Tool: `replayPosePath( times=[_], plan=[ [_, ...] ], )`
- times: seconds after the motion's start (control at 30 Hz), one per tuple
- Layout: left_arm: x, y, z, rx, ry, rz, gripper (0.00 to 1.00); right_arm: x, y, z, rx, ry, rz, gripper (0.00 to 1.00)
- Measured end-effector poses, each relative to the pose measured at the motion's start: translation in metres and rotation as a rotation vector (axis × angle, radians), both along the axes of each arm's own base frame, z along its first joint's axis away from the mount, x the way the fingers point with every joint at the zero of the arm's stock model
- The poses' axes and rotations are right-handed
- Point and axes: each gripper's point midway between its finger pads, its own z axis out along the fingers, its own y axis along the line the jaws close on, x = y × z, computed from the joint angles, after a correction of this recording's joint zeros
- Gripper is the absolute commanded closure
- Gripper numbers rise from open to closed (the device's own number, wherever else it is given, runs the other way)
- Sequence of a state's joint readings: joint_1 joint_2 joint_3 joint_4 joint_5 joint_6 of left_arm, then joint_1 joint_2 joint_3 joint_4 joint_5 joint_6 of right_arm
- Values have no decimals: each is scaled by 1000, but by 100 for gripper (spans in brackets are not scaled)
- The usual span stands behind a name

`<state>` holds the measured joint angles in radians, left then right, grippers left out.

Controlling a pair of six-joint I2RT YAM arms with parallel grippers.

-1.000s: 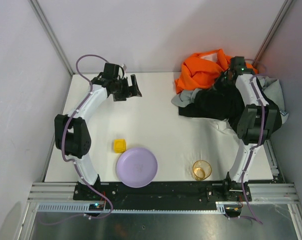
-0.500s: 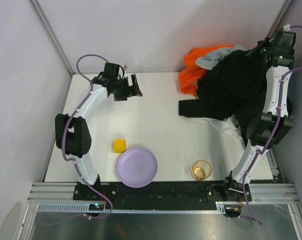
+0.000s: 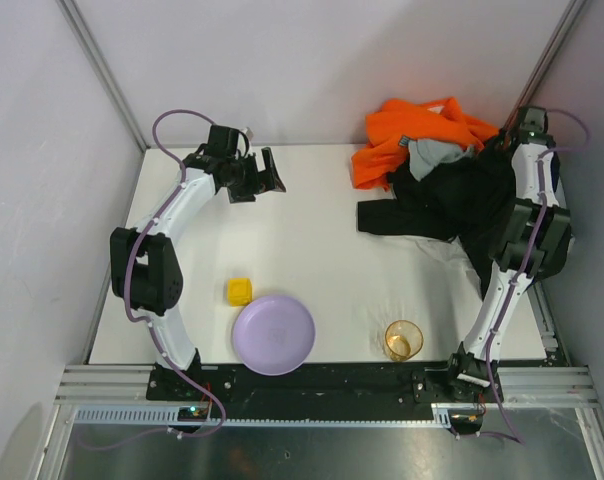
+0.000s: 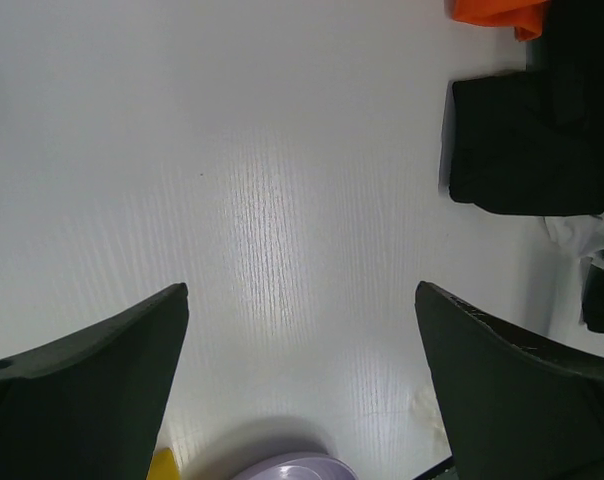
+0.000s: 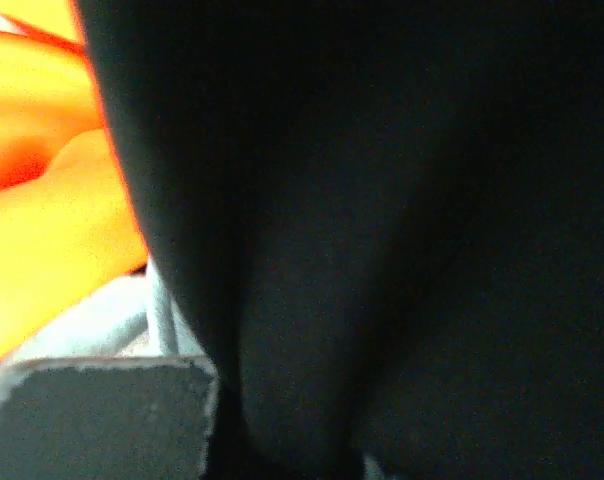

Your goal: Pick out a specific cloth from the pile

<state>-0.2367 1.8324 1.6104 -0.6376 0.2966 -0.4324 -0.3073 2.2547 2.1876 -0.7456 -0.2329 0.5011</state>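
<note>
The pile lies at the table's far right: a bright orange garment (image 3: pixel 414 132), a light grey garment (image 3: pixel 437 153) and a black garment (image 3: pixel 450 197). The white cloth (image 3: pixel 460 256) pokes out wrinkled from under the black garment's near edge; it also shows in the left wrist view (image 4: pixel 582 232). My right gripper (image 3: pixel 509 142) is over the pile's far right, shut on the black garment (image 5: pixel 382 220), which fills its view beside one finger (image 5: pixel 92 420). My left gripper (image 3: pixel 267 172) hangs open and empty above bare table at the far left (image 4: pixel 300 300).
A purple plate (image 3: pixel 273 334), a small yellow block (image 3: pixel 239 291) and an amber cup (image 3: pixel 403 340) stand near the front edge. Walls close in the table at the back and on both sides.
My right gripper lifted the black garment high, then came back down and toward the pile. The grey garment now lies on top by the orange one. The left arm has not moved.
</note>
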Motion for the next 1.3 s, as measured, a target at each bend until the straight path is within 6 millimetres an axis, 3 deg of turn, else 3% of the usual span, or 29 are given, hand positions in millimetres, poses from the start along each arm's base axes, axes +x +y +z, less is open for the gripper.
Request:
replayPosePath(
  times=[0.1,0.17,0.23,0.37,0.43,0.6,0.83,0.97,1.1,1.3],
  plan=[
    [0,0,0,-3,2,4,0,-8,7,-45,39,104,37,100],
    [0,0,1,-5,2,6,0,-13,10,-53,47,129,58,97],
    [-1,-1,2,-10,2,7,0,-15,11,-51,39,129,75,88],
    [-1,-1,8,-14,-10,5,0,-19,14,-44,33,128,101,49],
    [-2,-1,11,-16,-16,5,0,-25,18,-37,34,130,113,34],
    [-3,-1,18,-21,-32,3,0,-52,31,4,7,107,144,9],
    [-7,-2,22,-29,-39,-13,0,-116,45,78,-43,25,137,1],
    [-10,-3,18,-32,-30,-18,0,-158,48,106,-65,-26,110,1],
    [-12,-4,17,-41,-23,-27,0,-203,40,114,-89,-46,43,1],
    [-13,-6,16,-51,-23,-36,0,-265,1,95,-98,2,-153,2]
  ],
)
